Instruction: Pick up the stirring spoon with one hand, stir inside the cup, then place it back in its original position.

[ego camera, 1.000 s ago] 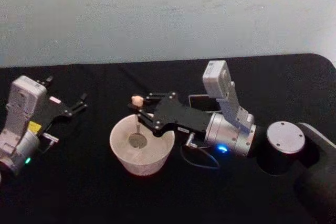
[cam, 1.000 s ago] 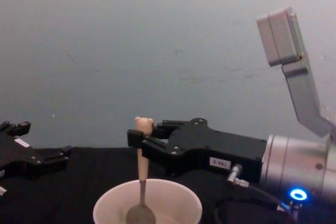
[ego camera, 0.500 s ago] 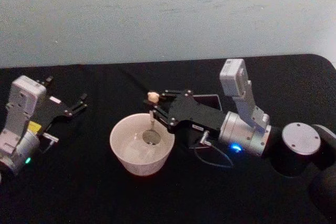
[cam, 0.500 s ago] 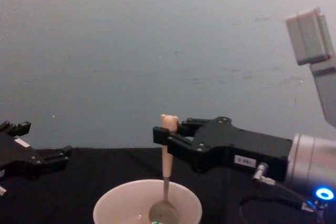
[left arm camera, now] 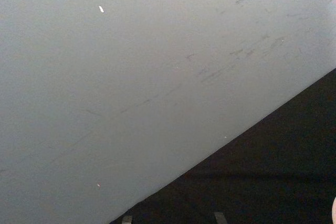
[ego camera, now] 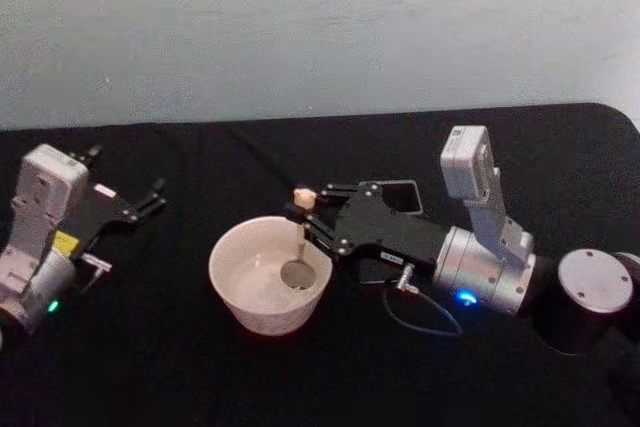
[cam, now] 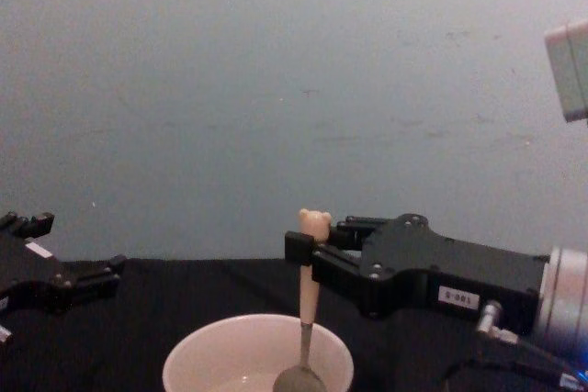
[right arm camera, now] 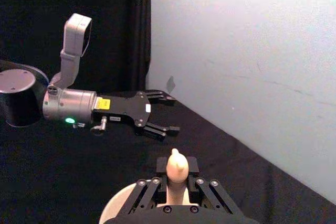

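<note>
The stirring spoon (cam: 309, 296) showed a matt cream handle and dull grey metal bowl; the off-white cup (ego camera: 262, 299) looked smooth, the black tablecloth (ego camera: 150, 367) matt.

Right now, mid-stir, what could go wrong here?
The black right gripper pinches the slim cream bear-topped stirring spoon just under its head, so the long handle could swivel or slip. The spoon's grey bowl sits toward the right wall of the wide off-white cup; a wider sweep might shove or tip it.
</note>
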`<state>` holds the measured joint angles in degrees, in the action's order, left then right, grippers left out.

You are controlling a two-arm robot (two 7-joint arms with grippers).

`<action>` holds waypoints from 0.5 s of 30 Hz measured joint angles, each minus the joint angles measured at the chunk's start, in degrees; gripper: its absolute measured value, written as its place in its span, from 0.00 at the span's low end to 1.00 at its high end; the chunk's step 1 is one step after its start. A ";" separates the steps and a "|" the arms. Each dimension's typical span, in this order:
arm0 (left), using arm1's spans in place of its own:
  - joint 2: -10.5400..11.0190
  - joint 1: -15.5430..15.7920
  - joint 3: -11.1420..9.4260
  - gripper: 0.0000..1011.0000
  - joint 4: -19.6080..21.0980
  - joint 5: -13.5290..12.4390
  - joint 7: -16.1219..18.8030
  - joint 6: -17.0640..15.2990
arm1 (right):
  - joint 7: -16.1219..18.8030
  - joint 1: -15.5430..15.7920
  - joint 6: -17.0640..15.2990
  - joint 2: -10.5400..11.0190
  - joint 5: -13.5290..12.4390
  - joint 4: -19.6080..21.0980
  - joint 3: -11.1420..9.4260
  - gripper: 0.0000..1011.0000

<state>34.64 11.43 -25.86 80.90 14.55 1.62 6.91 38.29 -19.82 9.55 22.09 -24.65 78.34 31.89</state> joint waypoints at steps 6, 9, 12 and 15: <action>0.00 0.00 0.00 0.99 0.00 0.00 0.00 0.00 | 0.09 0.50 -0.08 0.38 -0.51 1.14 -0.23 0.21; 0.00 0.00 0.00 0.99 0.00 0.00 0.00 0.00 | 0.07 0.61 -0.06 0.58 -0.74 1.73 -0.47 0.21; 0.00 0.00 0.00 0.99 0.00 0.00 0.00 0.00 | -0.06 0.64 0.06 0.80 -0.84 2.46 -0.78 0.21; 0.00 0.00 0.00 0.99 0.00 0.00 0.00 0.00 | -0.26 0.79 0.22 1.37 -1.23 3.98 -1.37 0.21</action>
<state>34.64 11.43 -25.86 80.90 14.55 1.62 6.91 38.03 -19.02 9.77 23.46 -25.88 82.32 30.52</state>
